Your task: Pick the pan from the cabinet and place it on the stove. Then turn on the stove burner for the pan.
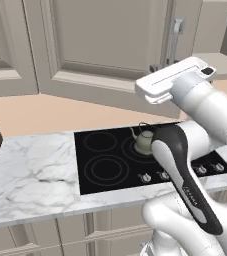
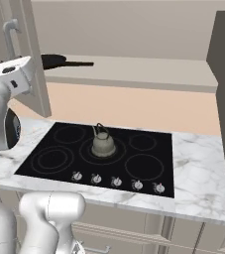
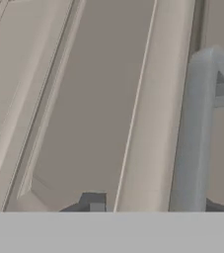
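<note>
Pan (image 2: pixel 53 60) on cabinet (image 2: pixel 134 74) shelf; kettle (image 2: pixel 103 143) on stove (image 2: pixel 59 171).

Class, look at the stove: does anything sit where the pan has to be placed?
Yes. A kettle stands on the middle ring of the stove; the other rings are bare. The pan lies on the cabinet shelf.

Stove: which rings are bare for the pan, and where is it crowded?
On the stove, the two left rings and two right rings are bare. The centre ring is taken by the kettle. The front edge is crowded with knobs.
</note>
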### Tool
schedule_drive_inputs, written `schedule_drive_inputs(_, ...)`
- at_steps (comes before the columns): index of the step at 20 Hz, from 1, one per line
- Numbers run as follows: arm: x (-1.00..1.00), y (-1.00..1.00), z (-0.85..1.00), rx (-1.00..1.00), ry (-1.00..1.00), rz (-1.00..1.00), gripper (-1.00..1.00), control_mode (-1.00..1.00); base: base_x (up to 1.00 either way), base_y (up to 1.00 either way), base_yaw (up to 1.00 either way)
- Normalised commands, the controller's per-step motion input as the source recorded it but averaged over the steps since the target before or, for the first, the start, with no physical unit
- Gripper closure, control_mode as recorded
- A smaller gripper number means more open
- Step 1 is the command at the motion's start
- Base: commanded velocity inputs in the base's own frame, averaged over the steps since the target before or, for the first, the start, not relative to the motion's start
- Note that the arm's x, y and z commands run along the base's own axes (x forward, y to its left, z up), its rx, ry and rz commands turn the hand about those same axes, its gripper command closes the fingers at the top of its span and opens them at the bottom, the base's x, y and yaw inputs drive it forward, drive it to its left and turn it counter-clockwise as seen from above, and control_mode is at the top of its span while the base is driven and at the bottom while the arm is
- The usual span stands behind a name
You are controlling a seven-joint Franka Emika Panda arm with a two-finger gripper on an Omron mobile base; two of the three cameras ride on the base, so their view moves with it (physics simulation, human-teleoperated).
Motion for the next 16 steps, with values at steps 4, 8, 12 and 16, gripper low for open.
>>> schedule_drive_inputs(4,-0.63,0.40,-0.01,0.00,-0.03,0.14,-1.00,-1.00,0.00,0.00,0.00)
schedule_drive_inputs(8,-0.73,-0.02,0.00,0.01,-0.05,0.09,-1.00,-1.00,0.00,0.00,0.00)
schedule_drive_inputs(12,-0.87,-0.31,0.00,0.04,-0.07,0.02,-1.00,-1.00,0.00,0.00,0.00)
schedule_drive_inputs(16,-0.82,-0.55,0.00,0.08,-0.07,0.00,-1.00,-1.00,0.00,0.00,0.00)
